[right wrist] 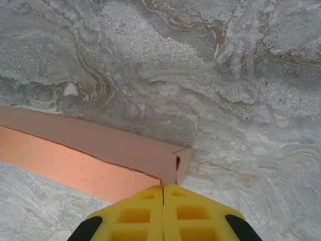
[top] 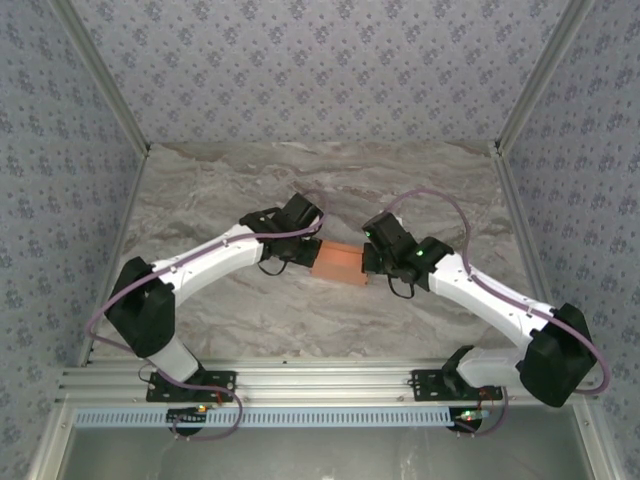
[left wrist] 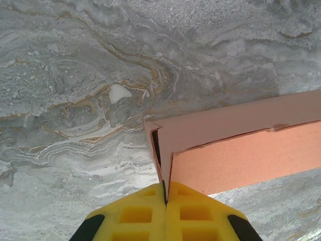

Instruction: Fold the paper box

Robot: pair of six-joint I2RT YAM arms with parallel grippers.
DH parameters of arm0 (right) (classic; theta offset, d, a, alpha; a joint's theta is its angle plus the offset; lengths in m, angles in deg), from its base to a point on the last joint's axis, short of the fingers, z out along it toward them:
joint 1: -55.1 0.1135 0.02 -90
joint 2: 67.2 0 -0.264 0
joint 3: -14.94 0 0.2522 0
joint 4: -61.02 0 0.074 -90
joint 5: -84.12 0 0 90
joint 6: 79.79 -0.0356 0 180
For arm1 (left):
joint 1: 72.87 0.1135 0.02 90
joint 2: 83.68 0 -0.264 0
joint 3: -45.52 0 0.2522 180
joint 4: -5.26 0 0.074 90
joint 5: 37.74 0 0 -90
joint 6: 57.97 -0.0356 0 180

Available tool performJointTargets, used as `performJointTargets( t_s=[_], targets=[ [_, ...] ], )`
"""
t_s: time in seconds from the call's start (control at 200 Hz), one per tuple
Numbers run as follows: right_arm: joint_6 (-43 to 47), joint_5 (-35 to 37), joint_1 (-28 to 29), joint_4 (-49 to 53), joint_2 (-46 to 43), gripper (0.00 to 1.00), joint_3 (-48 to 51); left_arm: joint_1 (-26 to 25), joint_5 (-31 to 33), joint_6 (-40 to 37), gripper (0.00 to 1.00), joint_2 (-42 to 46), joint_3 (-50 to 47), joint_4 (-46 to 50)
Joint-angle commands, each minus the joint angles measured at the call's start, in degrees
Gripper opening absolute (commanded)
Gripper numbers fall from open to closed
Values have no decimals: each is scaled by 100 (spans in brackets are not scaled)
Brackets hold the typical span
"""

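Marble table bears the box, its long axis running from left gripper to right gripper, each pinching its nearest end flap.

Left gripper, right gripper: both closed.

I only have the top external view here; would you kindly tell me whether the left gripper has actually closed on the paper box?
Observer: Yes, the left gripper is shut, its yellow fingers pinching a thin end flap of the paper box.
Operator: And the right one?
Observer: The right gripper is likewise shut on the opposite end.
Operator: Are the corners closed?
Observer: No, a dark gap shows at the corner beside the left gripper.
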Motion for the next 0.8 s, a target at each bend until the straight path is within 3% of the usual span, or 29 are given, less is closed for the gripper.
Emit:
performJointTargets(
  t_s=[0.0,0.8],
  targets=[
    [-329,25,55,169,85,7,-120,-29,-180,154,2,-103,121,36],
    [-1369,-721,-369,143,222,7,-190,-22,-25,307,2,-116,-56,-72]
  ],
)
